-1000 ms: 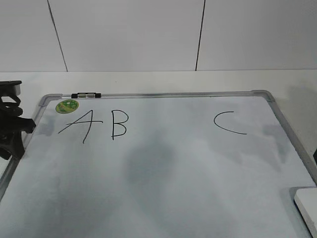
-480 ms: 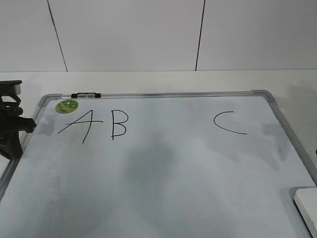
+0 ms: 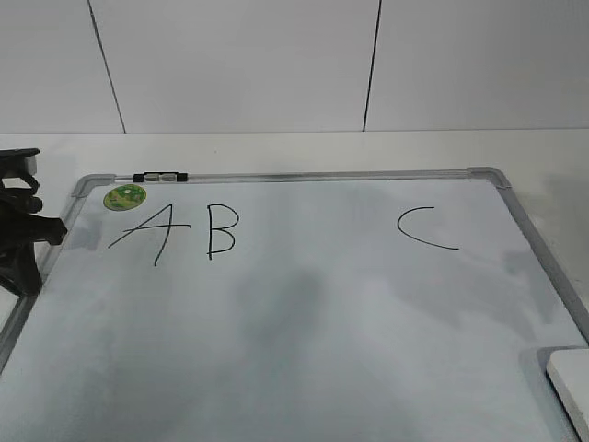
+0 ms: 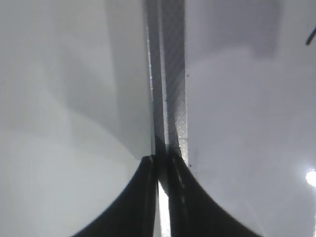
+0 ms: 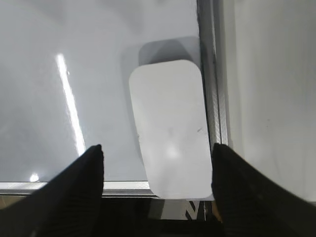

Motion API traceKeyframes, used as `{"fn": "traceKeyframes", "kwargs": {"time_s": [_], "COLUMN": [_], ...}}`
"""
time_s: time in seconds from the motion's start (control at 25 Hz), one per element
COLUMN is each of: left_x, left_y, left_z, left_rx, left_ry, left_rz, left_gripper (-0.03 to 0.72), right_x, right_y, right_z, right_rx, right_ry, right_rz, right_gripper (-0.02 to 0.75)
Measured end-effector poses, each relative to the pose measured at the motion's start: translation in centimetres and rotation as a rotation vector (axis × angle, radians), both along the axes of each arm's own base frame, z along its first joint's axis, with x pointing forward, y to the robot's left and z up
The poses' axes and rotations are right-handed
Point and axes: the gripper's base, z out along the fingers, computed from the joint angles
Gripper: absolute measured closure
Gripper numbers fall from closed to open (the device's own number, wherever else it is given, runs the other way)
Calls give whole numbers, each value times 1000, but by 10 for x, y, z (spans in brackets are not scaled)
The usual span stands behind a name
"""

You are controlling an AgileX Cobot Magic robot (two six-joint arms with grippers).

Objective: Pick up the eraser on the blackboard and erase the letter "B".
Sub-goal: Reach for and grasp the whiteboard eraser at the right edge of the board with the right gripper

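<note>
**Ana:** Well, where does the eraser [image 5: 170, 129] sit?

**Ben:** On the blackboard [image 3: 322, 350], in its near right corner, close against the right frame rail. The right tool [image 5: 157, 165] hangs over it with jaws wide, one finger on each long side, neither touching as far as I can tell.

**Ana:** How should the pick-up go?

**Ben:** I'd lower straight down, keep the block centred between the fingers, and close across its narrow width. The right finger has to slip between eraser and rail, so watch that gap. The plastic looks smooth, so grip low and firmly.

**Ana:** And the left tool [image 4: 163, 173]?

**Ben:** Nearly shut, holding nothing, parked over the board's left rail. Leave it there.

**Ana:** Any writing?

**Ben:** Three hand-drawn capitals: "A" [image 3: 152, 230], the letter "B" [image 3: 221, 231] just beside it, and "C" [image 3: 425, 227] well apart to the right. A round green sticker [image 3: 125, 195] sits above "A"; its print is too small to read. Wipe only "B".
</note>
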Motion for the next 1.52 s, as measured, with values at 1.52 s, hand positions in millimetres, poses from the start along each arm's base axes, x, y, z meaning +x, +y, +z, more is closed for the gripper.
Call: {"fn": "traceKeyframes", "kwargs": {"time_s": [1.52], "left_x": [0], "left_y": [0], "left_z": [0], "left_rx": [0], "left_ry": [0], "left_rz": [-2], "left_gripper": [660], "right_x": [-30], "right_y": [18], "right_z": [-28], "right_rx": [-107], "right_ry": [-46], "right_rz": [27], "right_gripper": [188]}}
